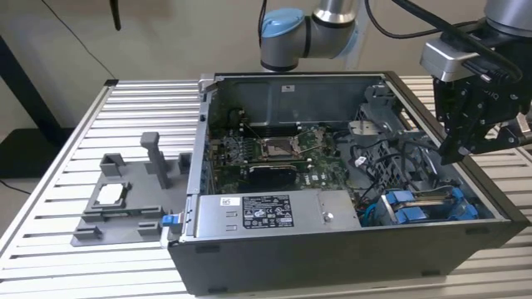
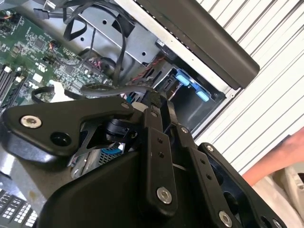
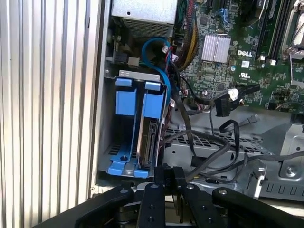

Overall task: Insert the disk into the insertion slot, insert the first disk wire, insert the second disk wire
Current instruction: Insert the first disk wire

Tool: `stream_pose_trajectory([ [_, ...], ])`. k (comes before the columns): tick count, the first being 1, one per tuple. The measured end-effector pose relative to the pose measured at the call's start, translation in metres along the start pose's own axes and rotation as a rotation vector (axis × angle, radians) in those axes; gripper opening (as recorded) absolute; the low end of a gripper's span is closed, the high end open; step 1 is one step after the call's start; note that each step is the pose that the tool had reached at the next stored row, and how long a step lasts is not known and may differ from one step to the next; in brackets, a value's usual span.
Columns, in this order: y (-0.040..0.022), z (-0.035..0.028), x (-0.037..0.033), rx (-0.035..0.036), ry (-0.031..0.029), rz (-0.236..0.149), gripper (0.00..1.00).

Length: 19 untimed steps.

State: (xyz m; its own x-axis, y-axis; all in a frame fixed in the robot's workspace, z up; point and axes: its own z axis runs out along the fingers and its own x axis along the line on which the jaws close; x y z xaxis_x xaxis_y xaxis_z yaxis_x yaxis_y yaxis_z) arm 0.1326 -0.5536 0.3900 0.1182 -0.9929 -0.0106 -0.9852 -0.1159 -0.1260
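- Pincer [image 3: 169,171] narrow, tips nearly together, apparently holding a cable.
- Disk [image 3: 151,140] on edge in its blue carrier, seated inside the insertion slot [image 3: 105,128], near the pincer tips, not touching.
- Black cables [image 3: 209,152] just beside the slot.

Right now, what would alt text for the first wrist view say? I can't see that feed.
The disk stands on edge in its blue carrier inside the insertion slot, a grey metal cage. Loose black cables trail beside it, the gripper hangs close by, and a green motherboard lies beyond.
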Motion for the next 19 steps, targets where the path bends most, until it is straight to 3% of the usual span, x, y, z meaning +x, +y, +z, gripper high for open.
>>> stream_pose_trajectory([
  [2,0.0000,0.0003,0.0002,-0.0002,0.0009,0.000,0.19],
  [4,-0.0001,0.0011,0.0003,-0.0024,0.0064,0.000,0.19],
  [9,-0.0006,0.0039,0.0004,-0.0274,0.0062,0.007,0.19],
  [10,-0.0013,0.0047,0.0011,-0.0409,0.0052,0.009,0.19],
  [13,-0.0024,0.0058,0.0031,-0.0579,0.0036,0.011,0.19],
  [15,-0.0028,0.0061,0.0050,-0.0649,0.0032,0.013,0.19],
  [19,-0.0024,0.0065,0.0094,-0.0691,0.0035,0.022,0.19],
])
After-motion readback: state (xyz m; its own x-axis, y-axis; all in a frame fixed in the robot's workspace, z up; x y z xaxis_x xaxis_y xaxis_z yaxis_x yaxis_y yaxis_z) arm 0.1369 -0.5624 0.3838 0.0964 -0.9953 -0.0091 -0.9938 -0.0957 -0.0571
